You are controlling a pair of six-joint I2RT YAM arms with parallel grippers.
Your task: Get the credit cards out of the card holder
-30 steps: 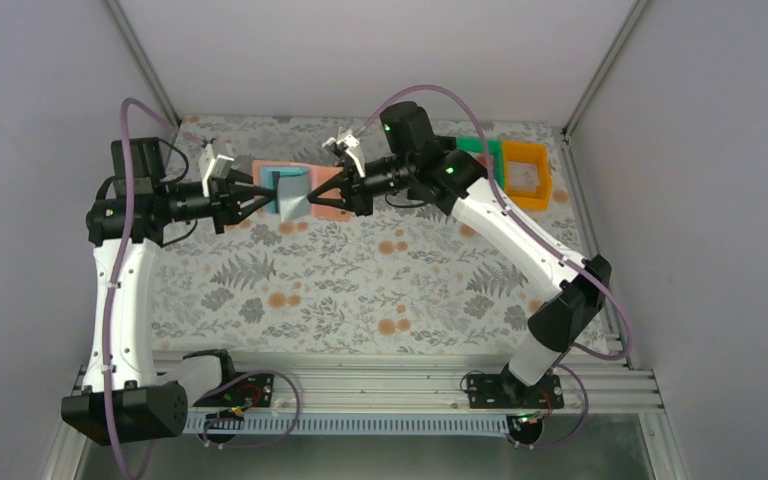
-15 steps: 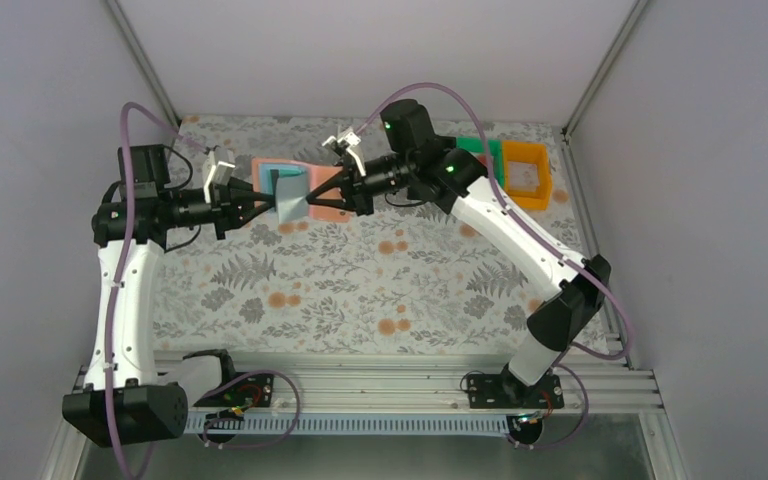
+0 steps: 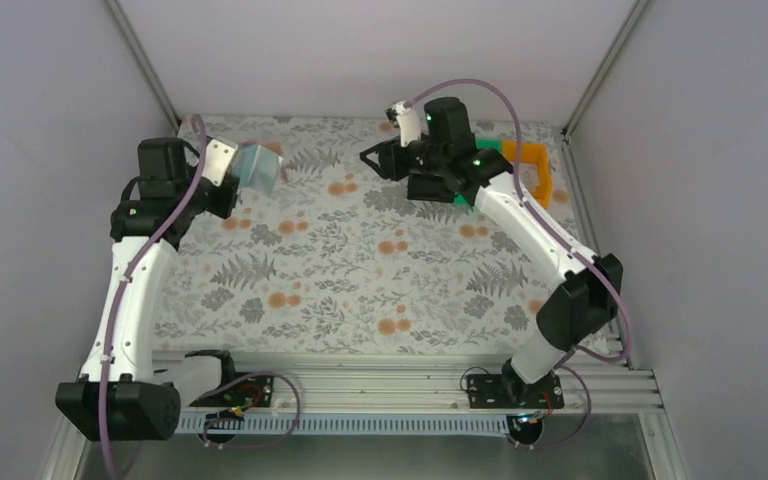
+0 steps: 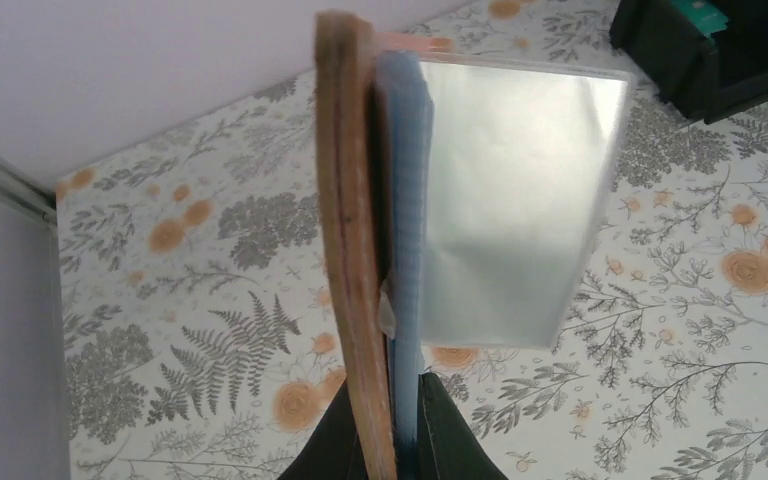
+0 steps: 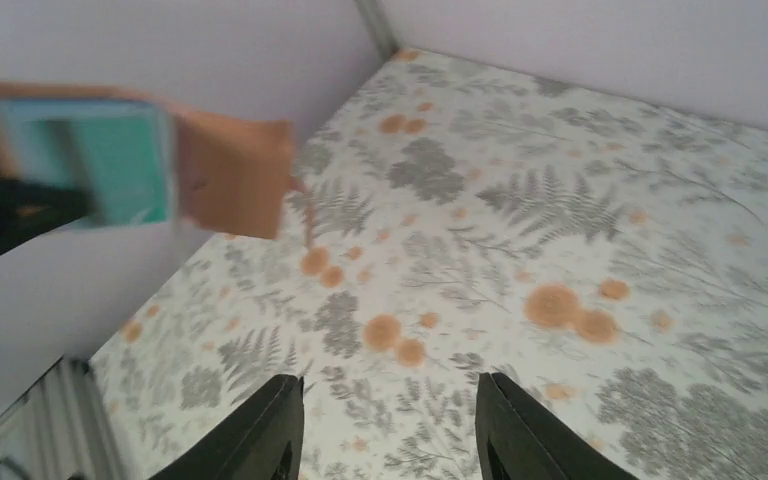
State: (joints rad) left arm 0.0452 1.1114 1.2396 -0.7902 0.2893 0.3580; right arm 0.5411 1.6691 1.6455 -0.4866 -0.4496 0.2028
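Floral tabletop [image 3: 360, 270] is seen below; card holder [image 4: 352, 250] is pinched edge-on by left gripper [image 4: 392, 455] above it; right gripper [image 5: 390, 425] is spread, nothing held.

**Three cameras, one common subject**

The top camera sits high behind the arm bases, facing 12 o'clock over the whole surface [image 3: 360, 270]. The left wrist camera is very near the card holder [image 4: 355, 250], seen edge-on above the left tool [image 4: 392, 400]. The right wrist camera looks low across the surface past the right tool [image 5: 388, 385], with the card holder at its 10 o'clock. All three views share it.
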